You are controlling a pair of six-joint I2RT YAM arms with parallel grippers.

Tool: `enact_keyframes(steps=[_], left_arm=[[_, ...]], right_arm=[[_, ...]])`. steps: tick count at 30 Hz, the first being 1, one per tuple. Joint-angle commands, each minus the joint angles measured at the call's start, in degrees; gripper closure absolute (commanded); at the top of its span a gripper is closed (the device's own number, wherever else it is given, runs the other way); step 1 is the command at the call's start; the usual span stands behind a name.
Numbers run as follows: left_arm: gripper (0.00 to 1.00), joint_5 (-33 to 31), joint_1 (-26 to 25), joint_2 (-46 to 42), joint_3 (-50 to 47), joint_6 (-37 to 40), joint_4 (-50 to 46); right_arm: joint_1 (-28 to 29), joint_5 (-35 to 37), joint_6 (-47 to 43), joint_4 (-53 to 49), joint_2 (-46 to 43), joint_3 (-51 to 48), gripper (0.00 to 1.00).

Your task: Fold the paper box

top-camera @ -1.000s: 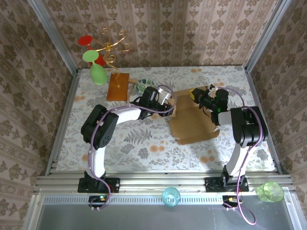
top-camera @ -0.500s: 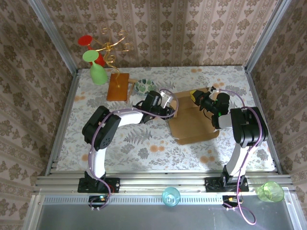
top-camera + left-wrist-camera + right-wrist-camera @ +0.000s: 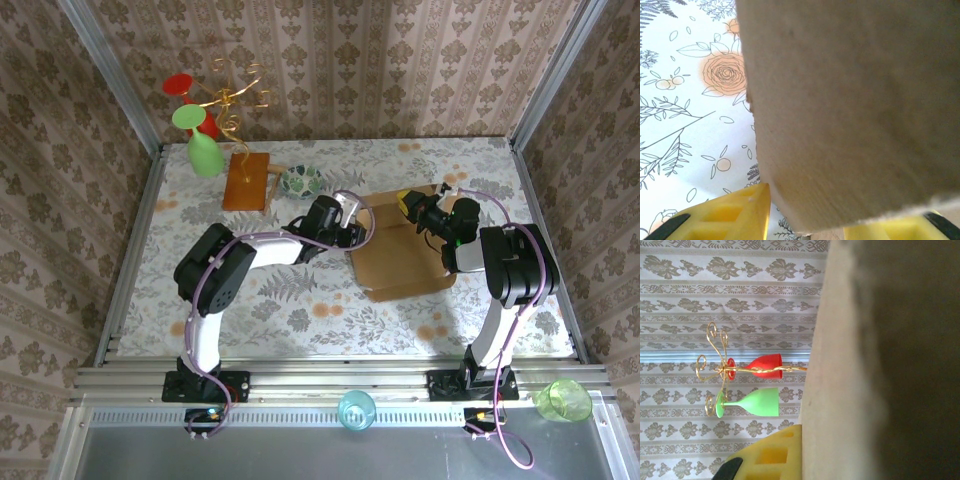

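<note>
The paper box (image 3: 400,262), plain brown cardboard, lies partly folded right of the table's middle. My left gripper (image 3: 356,225) is at its left edge. In the left wrist view a box flap (image 3: 850,100) hangs broadside over my left gripper (image 3: 840,207); the yellow fingers (image 3: 740,215) stand apart on either side of it. My right gripper (image 3: 405,203) is at the box's back edge. In the right wrist view one yellow finger (image 3: 770,455) presses flat against an upright cardboard panel (image 3: 880,360), which hides the other finger.
An orange-brown wooden board (image 3: 246,181) and a small bowl (image 3: 301,181) sit behind the left arm. A gold stand with a red and a green glass (image 3: 205,120) fills the back left corner. A blue cup (image 3: 356,409) and a green cup (image 3: 563,399) stand on the near rail.
My left gripper has barely moved at the box's left edge. The right gripper has stayed shut and shifted only slightly toward the front.
</note>
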Motion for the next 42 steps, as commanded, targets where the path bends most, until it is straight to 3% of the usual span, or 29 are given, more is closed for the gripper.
enact_keyframes(steps=[1, 30, 33, 37, 42], left_arm=[[0.58, -4.6, -0.9, -0.4, 0.8, -1.7, 2.1], [0.68, -22.7, -4.7, 5.1, 10.0, -4.0, -6.9], [0.72, -23.5, -4.7, 5.5, 10.8, -4.1, -7.3], [0.88, -24.3, -4.8, 6.2, 12.0, -4.4, -8.2], [0.97, -25.7, -5.2, 7.0, 13.1, -4.8, -9.8]], right_arm=[[-0.3, -0.4, -0.4, 0.8, -0.4, -1.3, 1.0], [0.4, -0.1, -0.1, -0.7, -0.3, -0.6, 1.0], [0.4, -0.1, -0.1, -0.9, -0.2, -0.5, 1.0], [0.6, 0.1, 0.0, -1.1, -0.1, -0.2, 1.0], [1.0, 0.7, 0.4, -1.3, -0.2, -0.1, 1.0]])
